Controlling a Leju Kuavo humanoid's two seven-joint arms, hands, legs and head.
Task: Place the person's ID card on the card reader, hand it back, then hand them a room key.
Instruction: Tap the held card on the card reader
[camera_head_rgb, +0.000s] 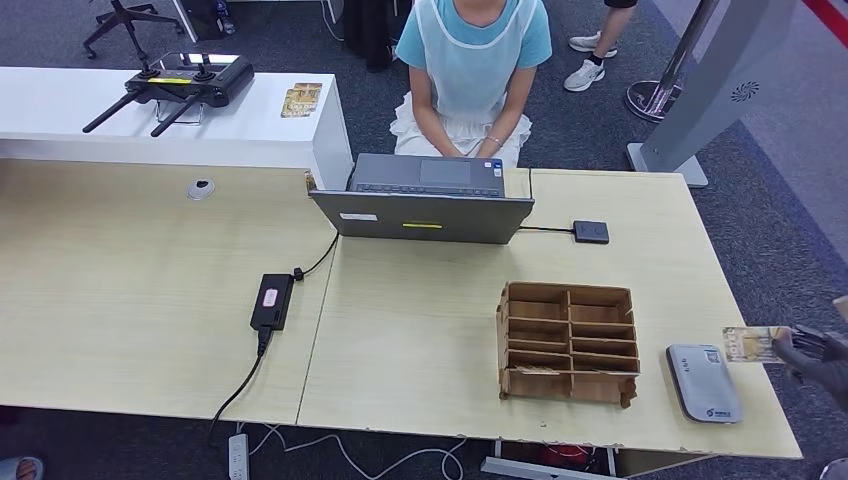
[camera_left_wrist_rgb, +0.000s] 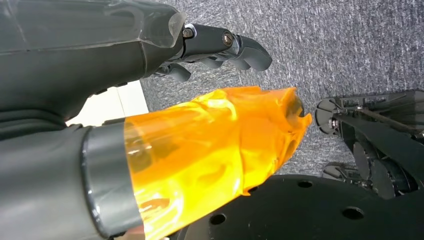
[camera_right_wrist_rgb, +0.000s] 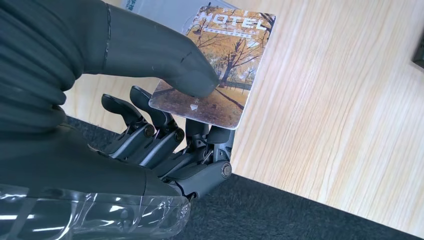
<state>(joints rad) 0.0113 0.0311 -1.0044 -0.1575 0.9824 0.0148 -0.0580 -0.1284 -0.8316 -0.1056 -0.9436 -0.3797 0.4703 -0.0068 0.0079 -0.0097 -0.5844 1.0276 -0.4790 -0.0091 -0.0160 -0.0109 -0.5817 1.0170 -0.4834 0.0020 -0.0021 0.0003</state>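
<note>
right hand: cut off at head view edge
key: partly under thumb, small print unreadable
reader: label too small
person: head cropped

Laptop at table's far edge, centre, person seated behind it. Small pad just right of laptop, cabled to it. Power brick left of centre, cable running off near edge. Compartmented organizer right of centre, toward near edge. Card reader just right of organizer, near right near corner. Right hand at right table edge, pinching room key above reader's far end. Left hand hanging over carpet, off table. Side counter behind table on left, controller and cards on it.
</note>
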